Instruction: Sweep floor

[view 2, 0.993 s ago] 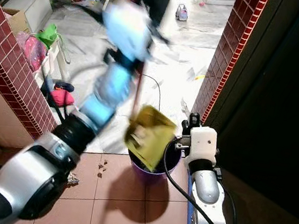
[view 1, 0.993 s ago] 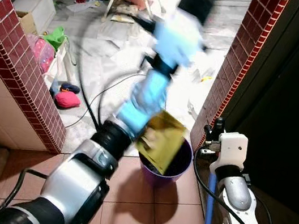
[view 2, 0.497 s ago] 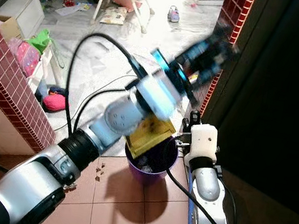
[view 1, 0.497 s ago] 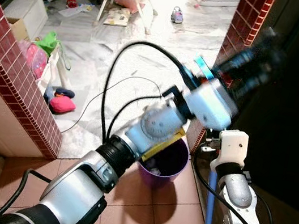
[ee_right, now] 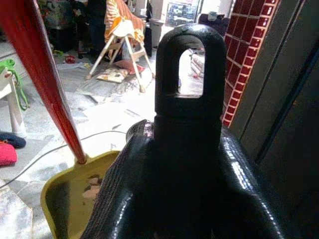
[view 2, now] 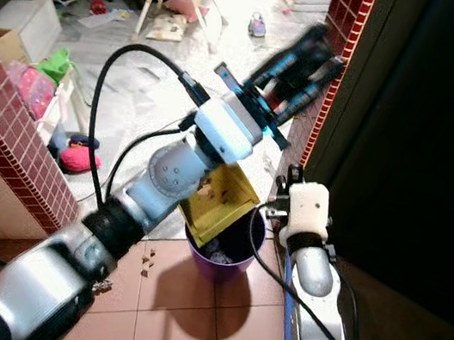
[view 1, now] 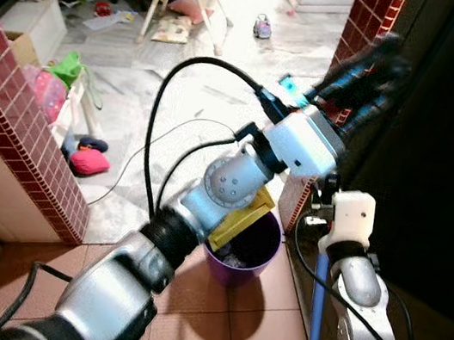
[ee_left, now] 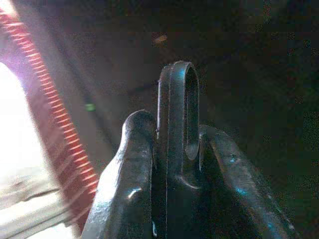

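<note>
Head views: the left gripper [view 2: 301, 65] is raised far right by the brick pillar [view 1: 363, 18], tilting the yellow dustpan [view 2: 218, 196] over the purple bin [view 2: 228, 244]. Left wrist view: fingers [ee_left: 127, 184] pinch the dustpan handle [ee_left: 178, 124]. Right wrist view: right gripper [ee_right: 184, 174] clamps the broom handle [ee_right: 185, 94].

L tool [view 1: 366, 76] raised, clamped; R tool [ee_right: 185, 149] clamped.

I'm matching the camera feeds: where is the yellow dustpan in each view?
Left eye view: the yellow plastic dustpan is central, tilted over the purple bucket.
Right eye view: central too.
Right wrist view: at the red pole's end.
Left wrist view: too dark to tell.
Shared landmark: red tiled pillar.
</note>
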Motion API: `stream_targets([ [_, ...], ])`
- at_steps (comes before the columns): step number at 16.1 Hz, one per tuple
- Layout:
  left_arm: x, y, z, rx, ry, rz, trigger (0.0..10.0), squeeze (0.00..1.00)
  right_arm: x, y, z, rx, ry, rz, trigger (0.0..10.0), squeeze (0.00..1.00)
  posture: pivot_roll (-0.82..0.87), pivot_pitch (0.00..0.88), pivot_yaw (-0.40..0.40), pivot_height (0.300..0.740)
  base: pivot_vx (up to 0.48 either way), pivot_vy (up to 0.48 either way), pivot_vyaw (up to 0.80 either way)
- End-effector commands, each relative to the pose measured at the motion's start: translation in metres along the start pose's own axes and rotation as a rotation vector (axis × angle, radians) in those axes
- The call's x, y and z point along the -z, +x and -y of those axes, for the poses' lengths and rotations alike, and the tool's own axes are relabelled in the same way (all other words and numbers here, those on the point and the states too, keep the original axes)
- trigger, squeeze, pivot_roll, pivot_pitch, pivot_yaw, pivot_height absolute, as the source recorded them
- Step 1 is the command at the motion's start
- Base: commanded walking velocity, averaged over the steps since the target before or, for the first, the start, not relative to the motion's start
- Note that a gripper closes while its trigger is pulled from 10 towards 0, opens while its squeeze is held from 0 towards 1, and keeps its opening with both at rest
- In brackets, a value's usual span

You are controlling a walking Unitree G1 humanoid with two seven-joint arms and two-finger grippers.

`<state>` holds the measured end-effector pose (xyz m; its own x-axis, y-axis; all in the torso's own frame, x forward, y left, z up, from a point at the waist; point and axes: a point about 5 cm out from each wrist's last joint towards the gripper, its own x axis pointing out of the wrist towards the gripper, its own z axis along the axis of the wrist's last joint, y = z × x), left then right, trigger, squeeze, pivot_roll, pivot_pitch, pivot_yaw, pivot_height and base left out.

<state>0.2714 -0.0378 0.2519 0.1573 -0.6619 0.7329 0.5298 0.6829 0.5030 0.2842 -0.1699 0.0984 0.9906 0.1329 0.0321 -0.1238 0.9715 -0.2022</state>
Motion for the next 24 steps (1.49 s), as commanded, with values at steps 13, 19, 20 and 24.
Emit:
stream_targets([
  [13,-0.007,0.008,-0.020,0.126,0.014,-0.036,10.0,0.00,-0.015,0.017,-0.001,-0.035,-0.042,0.095,10.0,0.00,-0.16,0.000,0.033,0.740,0.000,0.000,0.00],
  [19,-0.019,0.002,-0.006,0.295,0.047,-0.001,10.0,0.00,-0.015,0.023,0.004,-0.024,-0.052,0.096,10.0,0.00,-0.13,0.000,0.024,0.740,0.000,0.000,0.00],
  [20,-0.013,0.007,-0.031,0.121,0.026,-0.057,10.0,0.00,-0.016,0.024,0.002,-0.029,-0.054,0.106,10.0,0.00,-0.14,0.000,0.027,0.740,0.000,0.000,0.00],
  [24,-0.018,0.002,0.004,0.384,0.012,-0.037,10.0,0.00,-0.016,0.029,0.005,-0.023,-0.059,0.105,10.0,0.00,-0.12,0.000,0.025,0.740,0.000,0.000,0.00],
])
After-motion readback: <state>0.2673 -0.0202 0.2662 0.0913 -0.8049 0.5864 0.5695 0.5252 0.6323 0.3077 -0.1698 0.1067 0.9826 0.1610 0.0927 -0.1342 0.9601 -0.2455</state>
